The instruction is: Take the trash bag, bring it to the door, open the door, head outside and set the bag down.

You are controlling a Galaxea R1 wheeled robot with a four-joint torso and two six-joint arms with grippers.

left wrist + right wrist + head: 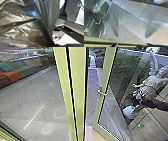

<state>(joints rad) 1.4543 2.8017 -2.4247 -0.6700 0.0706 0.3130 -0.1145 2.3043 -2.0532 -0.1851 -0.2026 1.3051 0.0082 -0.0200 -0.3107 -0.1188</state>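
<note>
Left wrist view: shiny dark plastic trash bag (25, 28) lay close to cam, prob. soft, slippery, lightish; I judged gathered neck best hold. Couldn't tell L claw's state; my R claw (131, 43) was open nr yellow-green frame (96, 38).

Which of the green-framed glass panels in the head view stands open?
The right-hand glass door, with the silver handle; a gap separates it from the green post.
</note>
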